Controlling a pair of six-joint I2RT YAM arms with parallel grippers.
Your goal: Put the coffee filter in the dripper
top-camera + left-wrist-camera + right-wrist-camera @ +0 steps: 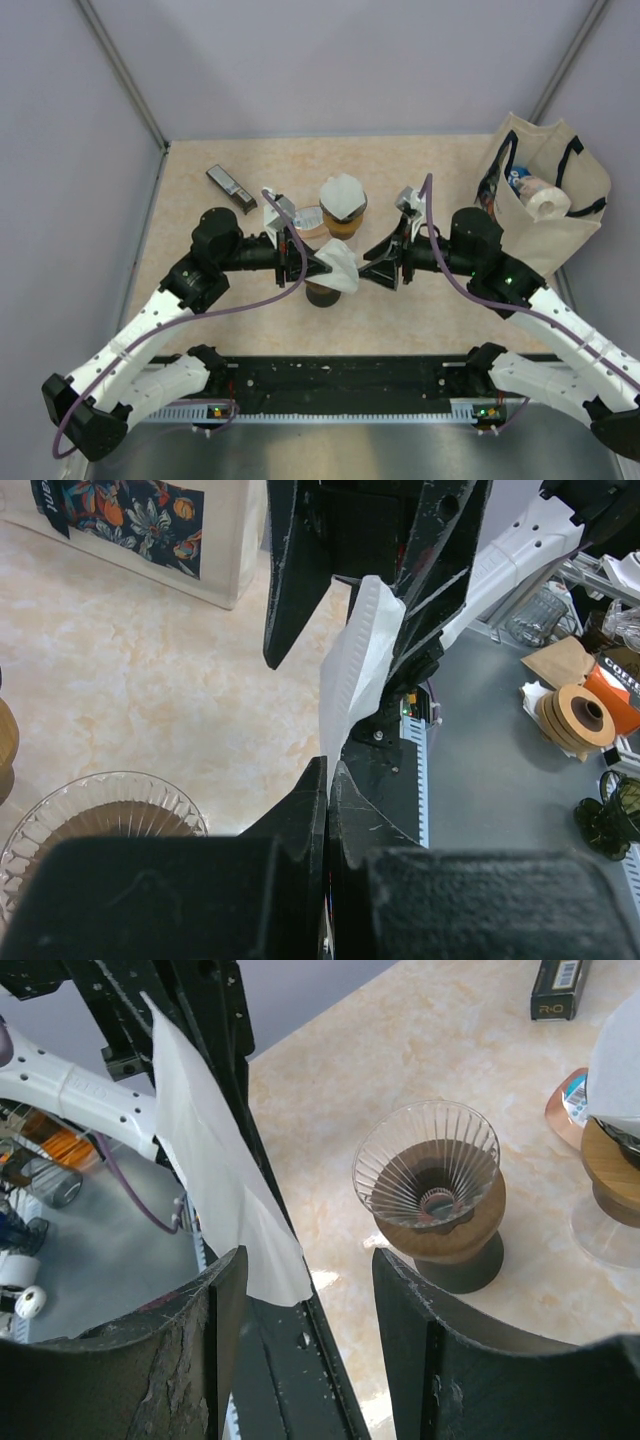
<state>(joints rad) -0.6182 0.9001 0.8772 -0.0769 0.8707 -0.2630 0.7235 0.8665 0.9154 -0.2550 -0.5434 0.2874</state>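
Left gripper [322,262], right gripper [368,268] and filter [342,266] crowd above the dripper [322,293]. Behind it rises a wooden stand [343,205]; the table [400,320] in front lies open.

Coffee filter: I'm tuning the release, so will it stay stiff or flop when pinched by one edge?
The coffee filter probably holds its shape fairly well: pinched in the left end effector, it stands out flat with little sag. It looks thin, so it is likely very light and apt to drift or sit crooked in the dripper.
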